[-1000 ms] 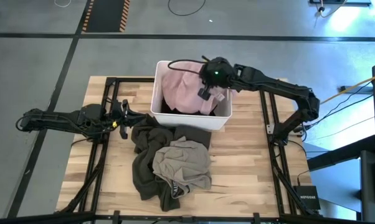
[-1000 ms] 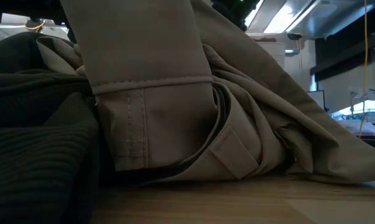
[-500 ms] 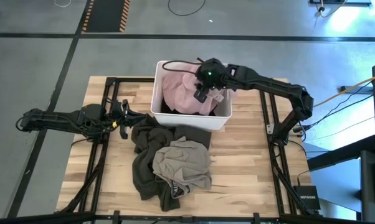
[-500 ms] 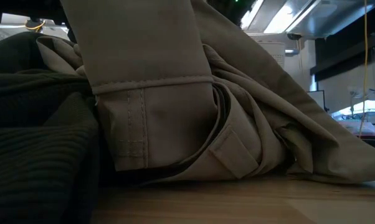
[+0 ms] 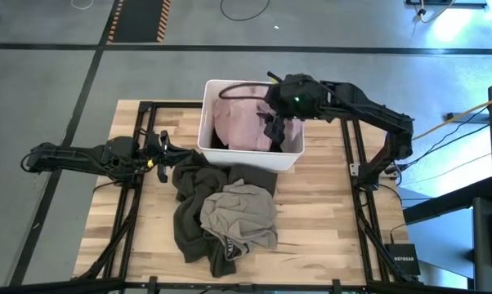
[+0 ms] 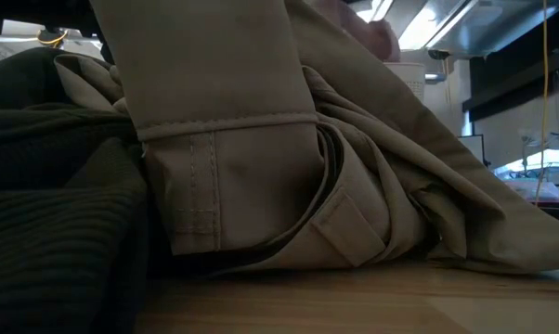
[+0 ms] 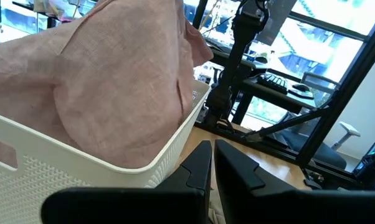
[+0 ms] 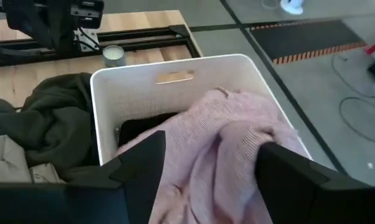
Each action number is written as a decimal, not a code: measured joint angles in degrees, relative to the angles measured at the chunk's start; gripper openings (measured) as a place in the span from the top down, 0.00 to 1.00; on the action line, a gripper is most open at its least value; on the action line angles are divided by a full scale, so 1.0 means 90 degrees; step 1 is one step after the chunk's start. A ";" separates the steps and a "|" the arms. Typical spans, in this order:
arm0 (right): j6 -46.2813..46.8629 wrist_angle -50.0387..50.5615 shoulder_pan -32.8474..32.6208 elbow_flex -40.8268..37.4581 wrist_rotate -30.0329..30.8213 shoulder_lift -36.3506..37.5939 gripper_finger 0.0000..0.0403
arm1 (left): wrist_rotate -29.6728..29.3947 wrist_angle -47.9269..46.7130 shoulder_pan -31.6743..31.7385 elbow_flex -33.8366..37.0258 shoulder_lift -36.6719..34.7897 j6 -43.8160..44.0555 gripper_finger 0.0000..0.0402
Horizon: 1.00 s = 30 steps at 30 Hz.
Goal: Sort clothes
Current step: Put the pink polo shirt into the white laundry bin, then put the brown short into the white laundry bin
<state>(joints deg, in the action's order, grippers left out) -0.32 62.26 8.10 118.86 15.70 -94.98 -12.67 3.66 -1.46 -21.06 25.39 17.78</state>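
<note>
The pale pink shirt (image 5: 239, 122) lies heaped in the white bin (image 5: 207, 135) at the table's far middle, over a black garment (image 8: 141, 127). My right gripper (image 5: 272, 126) hovers open above the bin's right part, and in its wrist view its fingers (image 8: 144, 165) stand apart over the shirt (image 8: 231, 143) without touching it. A dark olive garment (image 5: 195, 181) and a beige one (image 5: 239, 214) lie piled on the table in front of the bin. My left gripper (image 5: 160, 151) waits shut at the table's left, level, beside the bin (image 7: 162, 158).
The low view is filled by the beige garment (image 6: 261, 139) and the dark ribbed one (image 6: 57, 223) resting on the wooden tabletop (image 6: 354, 297). Black frame rails (image 5: 352, 188) run along both sides of the table. Bare wood lies to the right of the pile.
My right gripper has risen with the pink shirt, then opened and let go of it. The shirt now stands higher, well above the bin's rim.
</note>
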 joint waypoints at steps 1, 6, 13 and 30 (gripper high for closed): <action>0.0001 0.0092 -0.0060 0.0031 0.0073 0.0000 0.39 | 0.0000 0.0000 -0.0001 0.0000 0.0000 0.0000 0.96; 0.0014 0.0884 -0.0172 0.0057 0.0280 0.0000 0.39 | 0.0000 -0.0002 -0.0001 0.0000 0.0001 -0.0055 0.96; 0.0647 0.2138 -0.0188 0.0057 0.0528 0.0000 0.39 | 0.0000 0.0000 0.0000 0.0000 0.0000 -0.0165 0.96; 0.1275 0.1643 -0.2750 -0.0971 0.0685 0.0002 0.39 | -0.0005 0.0197 0.0006 0.0000 0.0002 -0.0359 0.96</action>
<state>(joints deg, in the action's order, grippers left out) 11.16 77.05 -16.65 110.11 21.87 -94.96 -12.71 5.43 -1.41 -21.06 25.41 14.55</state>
